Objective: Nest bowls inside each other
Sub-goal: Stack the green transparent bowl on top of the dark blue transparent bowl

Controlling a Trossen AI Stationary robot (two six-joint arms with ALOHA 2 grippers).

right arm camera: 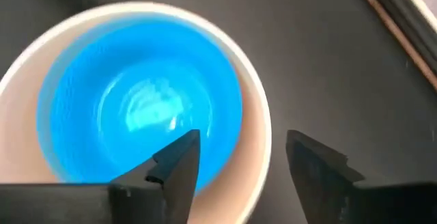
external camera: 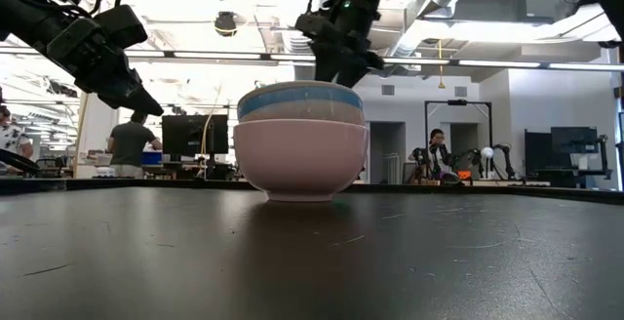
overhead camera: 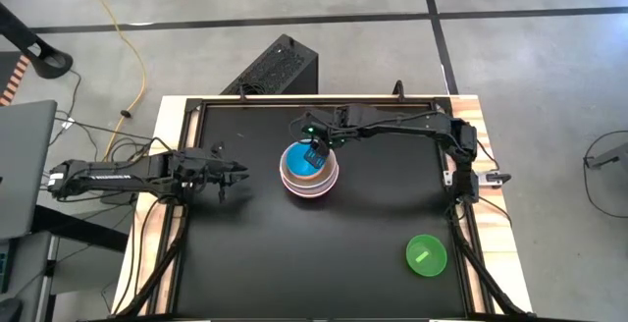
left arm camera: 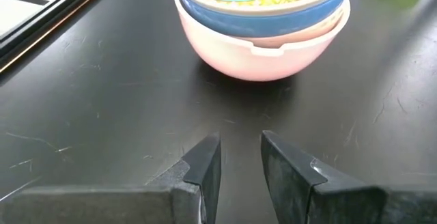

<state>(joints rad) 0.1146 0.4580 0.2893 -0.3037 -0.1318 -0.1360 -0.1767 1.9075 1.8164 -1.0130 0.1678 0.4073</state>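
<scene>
A stack of nested bowls (overhead camera: 310, 170) stands mid-table: a pink bowl (external camera: 300, 159) rests on the table by its base, holding a blue bowl (external camera: 300, 100), a cream bowl (right arm camera: 256, 128) and, innermost, a cyan bowl (right arm camera: 136, 101). A small green bowl (overhead camera: 426, 255) sits alone toward the near right. My right gripper (right arm camera: 242, 156) hovers open just above the stack, one finger over the cyan bowl and one outside the cream rim. My left gripper (left arm camera: 240, 149) waits left of the stack, fingers a narrow gap apart, holding nothing.
The black tabletop (overhead camera: 373, 224) has a raised frame along its edges. A dark box (overhead camera: 280, 67) sits on the floor beyond the far edge. People and desks show in the room behind the table in the low view.
</scene>
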